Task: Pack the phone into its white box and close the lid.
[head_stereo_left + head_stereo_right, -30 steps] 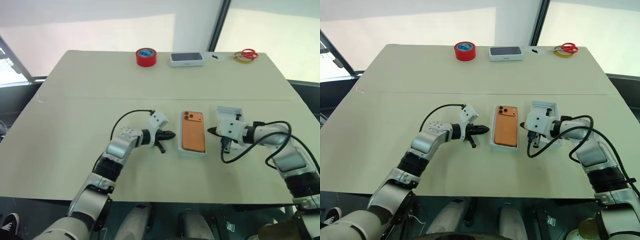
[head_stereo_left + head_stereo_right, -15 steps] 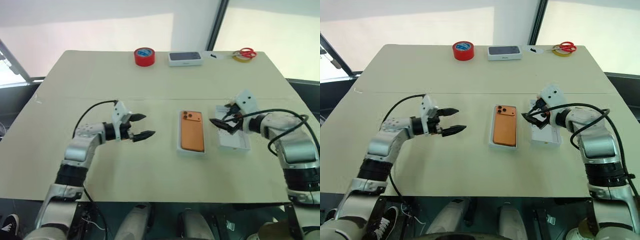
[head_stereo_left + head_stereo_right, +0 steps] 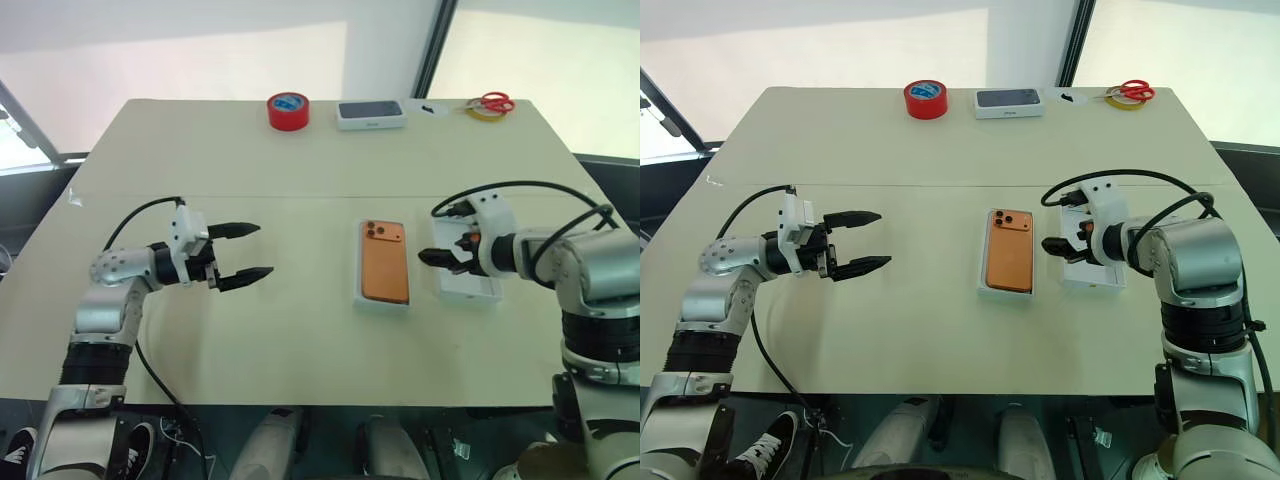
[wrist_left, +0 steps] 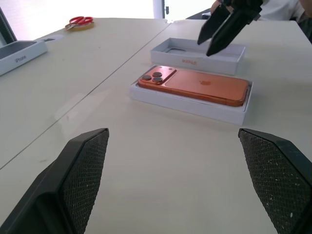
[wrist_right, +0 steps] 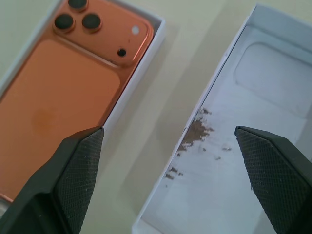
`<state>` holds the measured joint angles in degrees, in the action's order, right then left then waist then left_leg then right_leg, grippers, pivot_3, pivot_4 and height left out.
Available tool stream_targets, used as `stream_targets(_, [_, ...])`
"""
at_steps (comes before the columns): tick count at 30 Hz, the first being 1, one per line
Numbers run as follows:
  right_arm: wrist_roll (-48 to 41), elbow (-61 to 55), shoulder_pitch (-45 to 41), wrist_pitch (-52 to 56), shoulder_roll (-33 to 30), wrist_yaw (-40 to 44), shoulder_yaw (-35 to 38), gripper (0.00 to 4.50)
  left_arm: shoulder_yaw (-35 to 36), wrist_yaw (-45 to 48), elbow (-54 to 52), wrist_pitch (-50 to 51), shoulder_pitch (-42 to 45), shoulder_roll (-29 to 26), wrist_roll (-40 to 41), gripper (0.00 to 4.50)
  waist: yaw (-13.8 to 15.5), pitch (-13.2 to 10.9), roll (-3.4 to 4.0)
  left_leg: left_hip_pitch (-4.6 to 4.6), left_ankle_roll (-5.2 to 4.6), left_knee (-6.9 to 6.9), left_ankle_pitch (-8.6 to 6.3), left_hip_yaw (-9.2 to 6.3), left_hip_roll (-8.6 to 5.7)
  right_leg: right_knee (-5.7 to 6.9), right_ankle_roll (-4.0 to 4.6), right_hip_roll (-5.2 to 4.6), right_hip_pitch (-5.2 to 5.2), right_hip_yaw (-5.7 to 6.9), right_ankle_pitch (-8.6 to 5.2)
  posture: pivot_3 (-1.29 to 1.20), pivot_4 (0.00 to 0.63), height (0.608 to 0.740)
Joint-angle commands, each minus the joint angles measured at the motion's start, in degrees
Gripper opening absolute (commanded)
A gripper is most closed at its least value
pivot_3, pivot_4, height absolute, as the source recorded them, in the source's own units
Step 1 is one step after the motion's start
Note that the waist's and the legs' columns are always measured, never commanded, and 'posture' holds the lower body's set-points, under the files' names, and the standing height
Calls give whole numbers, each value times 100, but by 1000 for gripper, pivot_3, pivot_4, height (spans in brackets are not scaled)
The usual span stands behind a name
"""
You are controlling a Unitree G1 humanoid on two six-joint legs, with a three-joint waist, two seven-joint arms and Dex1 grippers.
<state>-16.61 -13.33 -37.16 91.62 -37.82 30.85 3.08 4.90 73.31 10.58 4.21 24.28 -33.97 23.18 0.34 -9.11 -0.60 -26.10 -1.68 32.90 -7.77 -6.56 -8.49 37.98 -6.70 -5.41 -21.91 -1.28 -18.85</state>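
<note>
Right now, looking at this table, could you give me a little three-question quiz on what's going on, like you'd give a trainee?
1. True or false: the phone lies in the white box.
2. Which sits beside that box, open side up, under the right gripper? A) red tape B) the lid C) scissors
3. Fill in: the left gripper has its jaws ____.

Key: 1 true; 2 B; 3 open.

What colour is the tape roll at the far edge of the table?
Red, with a blue inner ring; the tape roll shows best in the left eye view.
</note>
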Motion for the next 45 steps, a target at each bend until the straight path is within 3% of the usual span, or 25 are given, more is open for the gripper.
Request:
stream_targets(1, [-34,206,-185,67,77,-198,38,4500,3,-61,-287,-75,-65,2,72,4460,-6,0,0,-7,0,3,0,0,0,2,-8,0,-6,0,5,0,150,736])
stream_targets(15, [-187,1362,-1082,88,434,-923,-265,4500,6,-306,-743,-59,-407,0,125,4460,-130,0,1,-29,-4,11,12,2,1,23,-14,6,-37,-4,11,0,150,736])
stream_targets(22, [-376,1454,-1002,88,579,-1286,-236,4500,-9,-387,-800,-95,-434,26,122,4460,-112,0,1,-29,-2,12,12,2,2,24,-13,7,-36,-4,12,0,150,736])
stream_targets(25, [-392,1441,-791,88,656,-1434,-228,3641,-38,-438,-840,-100,-437,65,114,4500,-109,1,-1,-29,-2,12,12,2,2,24,-13,8,-35,-3,12,0,150,736])
stream_targets(32, [-385,1400,-559,88,806,-1681,-230,80,-54,-525,-850,-100,-401,103,120,4500,-121,11,-7,-23,0,14,11,2,5,27,-12,12,-31,-4,13,0,150,736])
stream_targets(37, [-197,1442,-785,-23,846,-1791,-190,27,-60,-600,-833,-36,-400,120,128,4500,-122,13,-9,-22,1,15,10,1,5,27,-11,13,-30,-4,14,0,150,736])
stream_targets(42, [-38,1457,-834,-1182,723,-1646,-111,27,-91,-876,-804,348,-379,200,174,4500,-121,9,-4,-22,1,15,11,2,5,28,-10,13,-31,-5,14,0,150,736])
stream_targets(45, [24,1422,-806,-2459,839,-1535,74,0,-71,-1018,-908,753,-428,289,372,3172,-125,7,-1,-23,-4,14,14,3,5,28,-12,13,-34,-5,15,0,150,736])
